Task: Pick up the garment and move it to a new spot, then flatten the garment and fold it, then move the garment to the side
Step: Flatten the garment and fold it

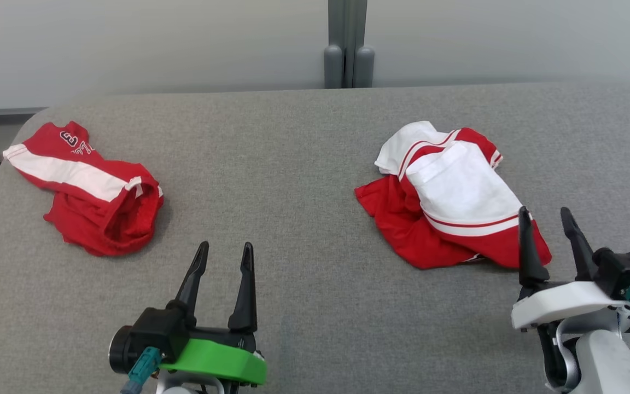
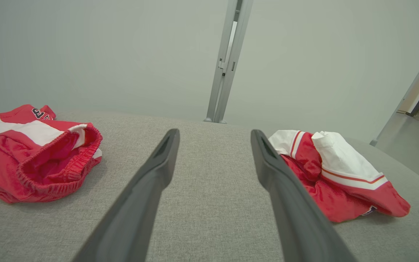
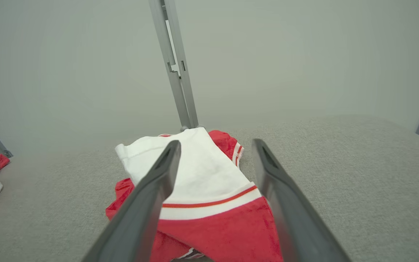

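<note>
Two crumpled red-and-white garments lie on the grey table. One garment (image 1: 449, 197) sits at the right, bunched up with a white panel on top; it also appears as a garment (image 2: 336, 174) in the left wrist view and a garment (image 3: 202, 193) in the right wrist view. The other, red shorts (image 1: 88, 186) with a white stripe, lies at the far left, seen too as shorts (image 2: 35, 162). My right gripper (image 1: 547, 221) stands open just at the near right edge of the right garment, holding nothing. My left gripper (image 1: 225, 254) is open over bare table between the two.
The grey fabric table (image 1: 293, 164) ends at a rounded left edge. A grey post (image 1: 348, 44) stands behind the far edge against a pale wall. Open floor (image 2: 409, 138) lies off to the right.
</note>
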### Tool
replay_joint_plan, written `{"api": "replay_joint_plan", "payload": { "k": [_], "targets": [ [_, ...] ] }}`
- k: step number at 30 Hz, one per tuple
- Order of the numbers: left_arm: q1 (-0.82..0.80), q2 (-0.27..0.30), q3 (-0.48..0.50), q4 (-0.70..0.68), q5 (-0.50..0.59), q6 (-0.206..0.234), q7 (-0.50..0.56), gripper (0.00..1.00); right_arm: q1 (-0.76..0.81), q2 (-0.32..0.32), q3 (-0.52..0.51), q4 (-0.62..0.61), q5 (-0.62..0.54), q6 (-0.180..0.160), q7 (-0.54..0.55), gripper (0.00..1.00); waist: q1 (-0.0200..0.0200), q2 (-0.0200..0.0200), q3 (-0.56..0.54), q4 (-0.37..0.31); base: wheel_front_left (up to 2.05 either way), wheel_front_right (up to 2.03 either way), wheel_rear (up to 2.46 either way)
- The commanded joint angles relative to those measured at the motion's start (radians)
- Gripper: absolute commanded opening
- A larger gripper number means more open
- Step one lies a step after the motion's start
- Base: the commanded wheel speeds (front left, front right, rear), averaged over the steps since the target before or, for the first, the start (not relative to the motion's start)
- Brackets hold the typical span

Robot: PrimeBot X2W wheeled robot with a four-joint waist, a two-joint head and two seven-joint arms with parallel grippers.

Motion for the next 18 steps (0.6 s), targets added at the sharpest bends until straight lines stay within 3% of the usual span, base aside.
{"api": "replay_joint_plan", "payload": {
  "k": [1,12,18],
  "targets": [
    [-0.028,0.001,-0.007,0.002,-0.009,0.006,0.0,1.0,-0.039,-0.003,-0.024,0.045,0.002,0.0,-0.003,1.0,0.0,0.0,0.05,0.035,0.0,0.0,0.0],
    [-0.104,0.002,-0.092,0.009,-0.046,0.029,0.0,1.0,-0.251,-0.004,-0.208,0.418,-0.022,0.0,0.028,1.0,0.0,0.0,0.131,0.114,0.0,0.0,0.0],
    [-0.107,0.002,-0.086,0.016,-0.048,0.033,0.0,1.0,-0.304,-0.015,-0.201,0.556,0.006,0.0,0.032,1.0,0.0,0.0,0.132,0.123,0.0,0.0,0.0]
  ]
}}
